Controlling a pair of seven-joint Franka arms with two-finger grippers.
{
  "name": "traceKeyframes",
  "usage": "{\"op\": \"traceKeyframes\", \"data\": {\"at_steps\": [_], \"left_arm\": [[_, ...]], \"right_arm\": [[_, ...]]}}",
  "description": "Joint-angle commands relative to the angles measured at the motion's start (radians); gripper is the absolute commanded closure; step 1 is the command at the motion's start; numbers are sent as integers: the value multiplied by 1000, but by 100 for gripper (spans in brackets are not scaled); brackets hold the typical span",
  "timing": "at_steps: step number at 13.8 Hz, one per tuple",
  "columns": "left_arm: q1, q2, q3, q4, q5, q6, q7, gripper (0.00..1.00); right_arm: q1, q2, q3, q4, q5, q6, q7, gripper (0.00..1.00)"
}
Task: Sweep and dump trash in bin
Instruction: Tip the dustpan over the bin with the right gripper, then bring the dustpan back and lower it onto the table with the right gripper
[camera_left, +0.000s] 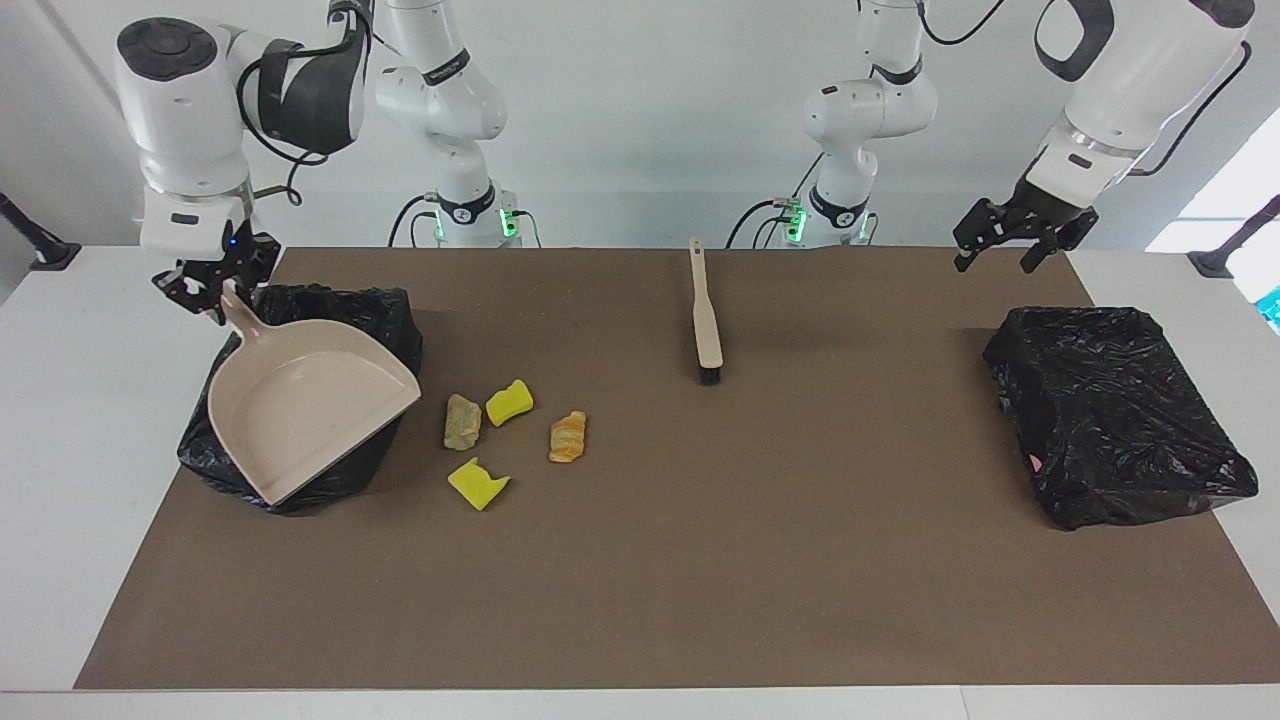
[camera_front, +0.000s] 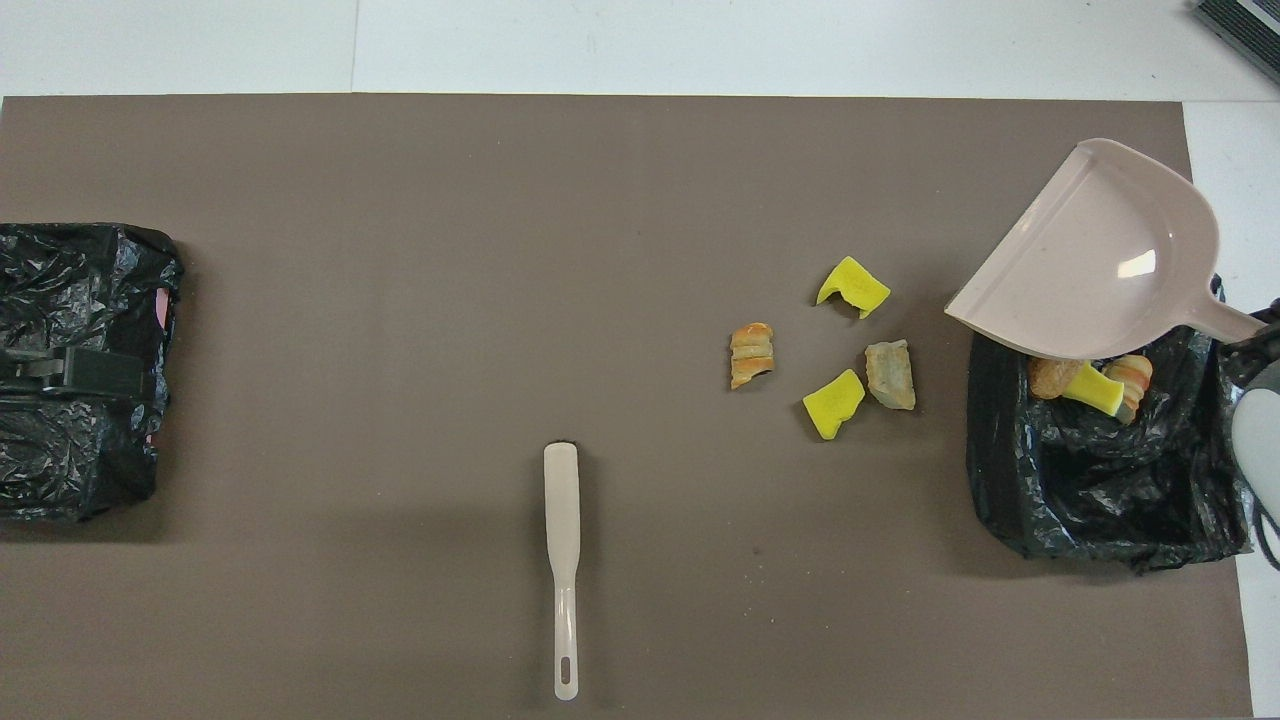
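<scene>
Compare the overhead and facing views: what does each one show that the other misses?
Only the overhead view shows the dumped pieces inside the open bin. Only the facing view shows the right gripper clamped on the dustpan handle, and the left gripper open over the bagged bin. Both show four trash pieces on the mat and the brush.
</scene>
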Motion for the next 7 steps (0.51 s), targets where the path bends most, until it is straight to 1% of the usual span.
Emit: {"op": "traceKeyframes", "data": {"at_steps": [1,2,4,5,7], "left_arm": [[13,9,2,55,14,-49,7,0],[13,-2,1,54,14,-41,1,0],[11,-19,-3,52,14,-47,0,0],[10,-18,-4,52,14,-46,0,0],[5,-19,-4,52,13,-46,0,0]], "right_arm": [[-8,-10,67,4,66,-44,223,100],[-1,-9,87,2,90,-43,312,100],[74,7,91,2,106,-32,512,100],[116,22,93,4,110,-20,604,100],[200,68,93,15,185,22,793,100]]}}
